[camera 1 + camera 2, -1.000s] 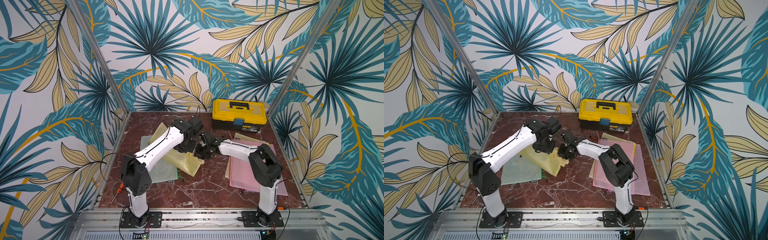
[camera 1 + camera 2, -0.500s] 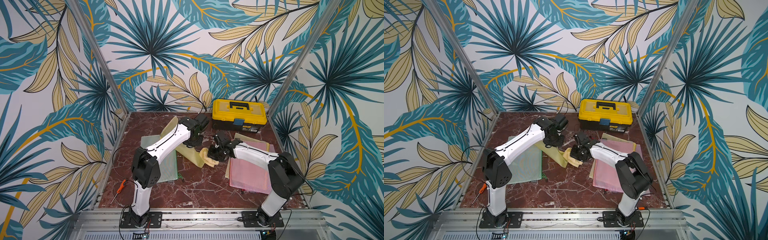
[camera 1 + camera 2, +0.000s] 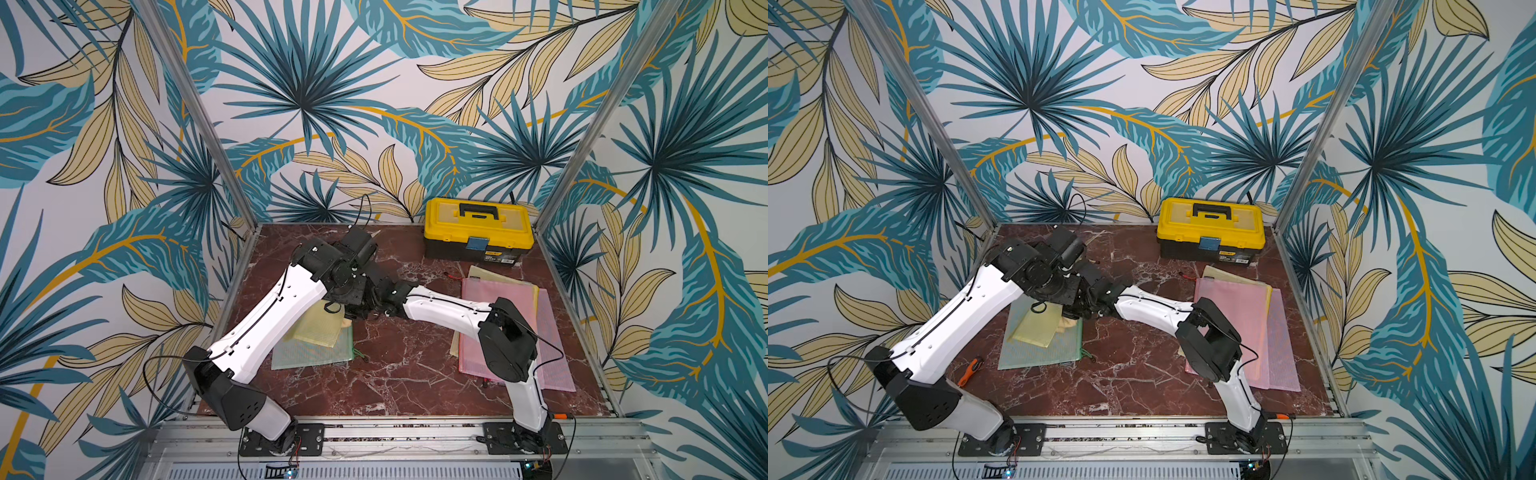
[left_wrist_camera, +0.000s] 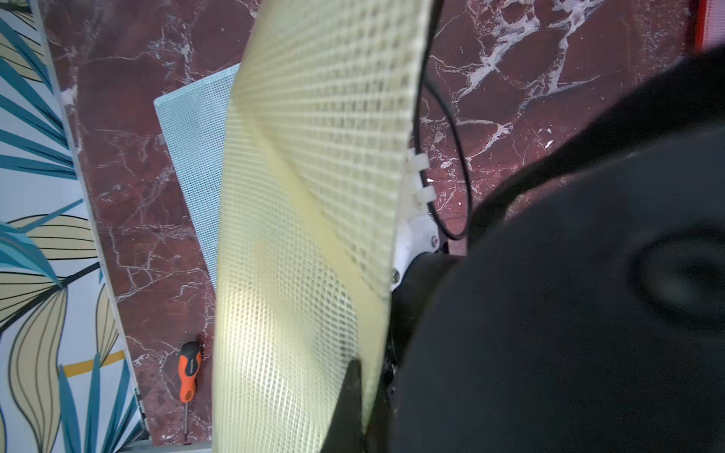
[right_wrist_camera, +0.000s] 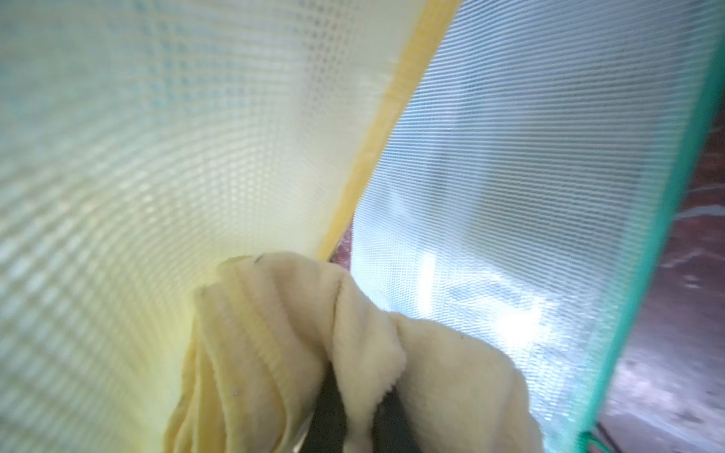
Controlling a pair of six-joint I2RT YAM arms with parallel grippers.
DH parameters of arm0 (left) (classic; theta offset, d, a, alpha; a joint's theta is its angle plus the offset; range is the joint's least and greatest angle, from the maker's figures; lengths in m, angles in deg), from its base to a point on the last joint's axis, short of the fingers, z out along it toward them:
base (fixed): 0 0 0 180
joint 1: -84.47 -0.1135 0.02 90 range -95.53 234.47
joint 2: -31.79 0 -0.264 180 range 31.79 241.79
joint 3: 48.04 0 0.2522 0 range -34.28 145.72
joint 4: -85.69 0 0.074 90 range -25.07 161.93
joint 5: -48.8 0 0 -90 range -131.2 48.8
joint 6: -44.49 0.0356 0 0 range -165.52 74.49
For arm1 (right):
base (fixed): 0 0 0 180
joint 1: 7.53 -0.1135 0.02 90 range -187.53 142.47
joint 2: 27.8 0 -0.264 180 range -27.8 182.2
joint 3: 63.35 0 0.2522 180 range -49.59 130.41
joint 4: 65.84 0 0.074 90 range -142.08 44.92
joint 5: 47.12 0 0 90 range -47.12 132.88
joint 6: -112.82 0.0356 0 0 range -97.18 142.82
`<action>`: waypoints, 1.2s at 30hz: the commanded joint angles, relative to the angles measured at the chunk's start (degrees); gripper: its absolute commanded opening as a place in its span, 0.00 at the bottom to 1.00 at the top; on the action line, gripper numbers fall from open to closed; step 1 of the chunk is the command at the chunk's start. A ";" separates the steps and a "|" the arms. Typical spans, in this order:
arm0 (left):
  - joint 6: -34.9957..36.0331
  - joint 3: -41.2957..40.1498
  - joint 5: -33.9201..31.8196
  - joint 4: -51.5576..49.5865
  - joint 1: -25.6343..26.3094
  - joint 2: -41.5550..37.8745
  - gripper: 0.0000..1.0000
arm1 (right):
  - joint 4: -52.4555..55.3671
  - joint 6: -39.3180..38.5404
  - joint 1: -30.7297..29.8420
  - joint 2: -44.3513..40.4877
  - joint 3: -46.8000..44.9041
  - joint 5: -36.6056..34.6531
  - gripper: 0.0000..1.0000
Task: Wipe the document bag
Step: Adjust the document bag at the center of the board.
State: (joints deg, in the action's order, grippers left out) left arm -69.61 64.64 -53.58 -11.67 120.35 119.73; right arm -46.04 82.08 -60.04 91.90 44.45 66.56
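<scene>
we see the left gripper (image 4: 359, 388) with its jaws closed on one edge of the yellow document bag (image 3: 318, 328). the bag is raised from that edge and curves down toward the front of the table (image 3: 395, 374), left of the middle. in the left wrist view its mesh sheet (image 4: 314, 157) bends and fills the middle of the picture.

the right gripper (image 5: 361, 412) is clamped shut on a cream cloth (image 5: 274, 333), which bunches out around the two dark fingers. in the right wrist view the cloth touches the yellow mesh (image 5: 157, 157) close to its yellow-trimmed edge. in both top views the two wrists meet over the raised end of the bag, so the jaws themselves are hidden there. a bit of the cloth (image 3: 1068, 323) peeks out just beside the bag (image 3: 1036, 326).

a green document bag (image 3: 311, 355) lies flat on the marble under the yellow one. the lower edge of the yellow bag appears to lie on it, though we cannot tell for sure that they touch. a stack of pink bags (image 3: 507, 299) lies on the right side of the table, partly under the right arm. a yellow toolbox (image 3: 478, 226) stands closed at the back right, against the wall. an orange screwdriver (image 3: 970, 370) lies near the left edge, beside the green bag (image 3: 1042, 353).
</scene>
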 commanded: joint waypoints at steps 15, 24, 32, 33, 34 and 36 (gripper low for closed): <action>-6.96 -10.21 11.02 20.36 4.17 12.92 0.00 | 29.26 -4.47 13.44 -29.52 -38.74 -20.14 0.00; -8.95 9.34 26.32 23.65 6.75 30.75 0.17 | 47.63 -11.18 18.09 -41.81 -30.85 -33.35 0.00; -8.22 12.74 19.90 23.73 4.89 28.57 1.00 | 49.29 -11.95 18.10 -42.32 -27.68 -32.90 0.00; -7.86 10.33 18.58 24.15 3.70 26.17 1.00 | 47.39 -12.46 18.03 -40.83 -27.87 -31.54 0.00; -7.34 6.88 17.71 25.06 2.25 23.73 0.99 | 45.78 -12.70 17.99 -38.79 -27.48 -29.48 0.00; -6.09 -1.40 17.64 27.75 -1.44 18.41 1.00 | 42.18 -13.52 16.88 -33.70 -26.06 -26.51 0.00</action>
State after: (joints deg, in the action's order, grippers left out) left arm -77.59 69.23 -32.88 14.43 123.34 145.65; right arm 0.06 70.46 -42.05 53.00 17.12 36.27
